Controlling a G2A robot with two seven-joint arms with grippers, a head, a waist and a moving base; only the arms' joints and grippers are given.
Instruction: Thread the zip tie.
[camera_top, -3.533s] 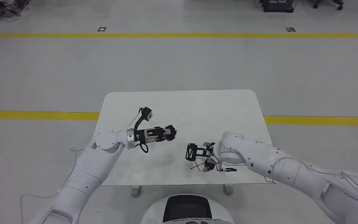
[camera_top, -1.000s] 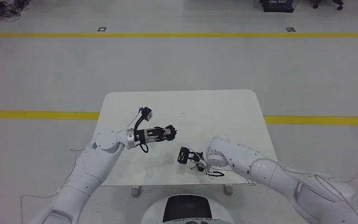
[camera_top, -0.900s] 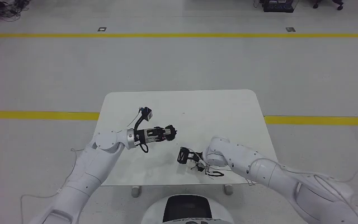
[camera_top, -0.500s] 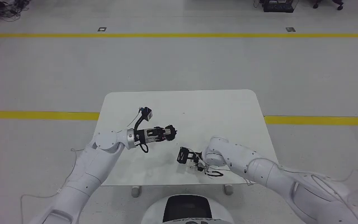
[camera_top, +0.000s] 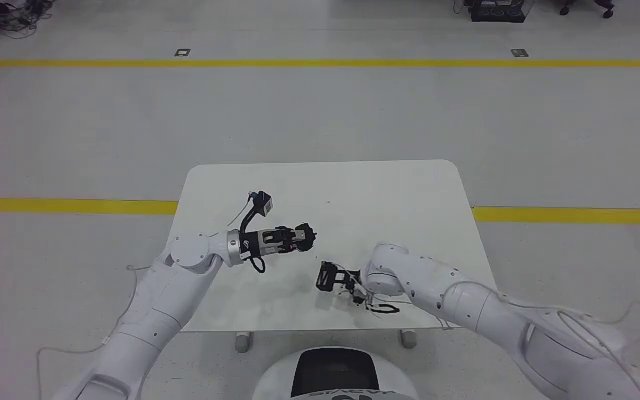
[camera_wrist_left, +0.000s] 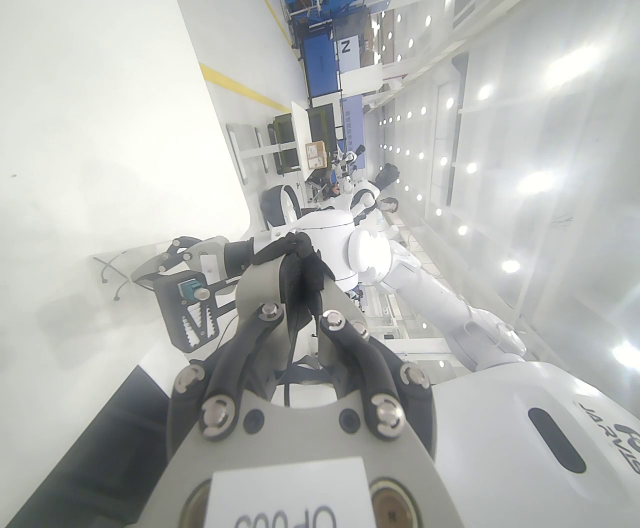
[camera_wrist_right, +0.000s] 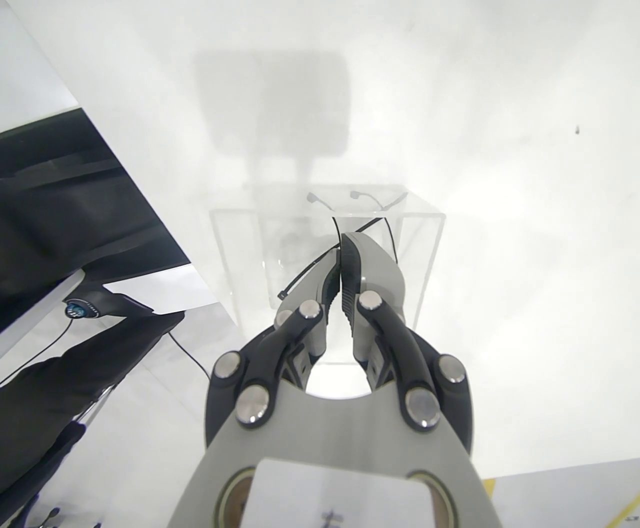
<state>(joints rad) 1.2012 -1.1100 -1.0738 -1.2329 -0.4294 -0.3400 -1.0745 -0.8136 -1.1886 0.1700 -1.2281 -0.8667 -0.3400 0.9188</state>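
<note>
In the right wrist view the right claw is clenched on a thin black zip tie, pinching it partway along. The head end trails nearer the wrist and the tail runs on over a clear box that holds more ties. The strap looks very light, springy and slick, so it will likely bend and swing when carried. A hold close to the tail tip should keep that tip stiff enough to aim at the head's slot.

In the left wrist view the left claw is clenched, with something dark at its tips; I cannot tell whether it grips anything. The right claw is beyond it, low over the table.

In the top view the left claw sits over the table's middle, unmoved. The right claw has shifted left and slightly nearer than 3.5 s ago.
</note>
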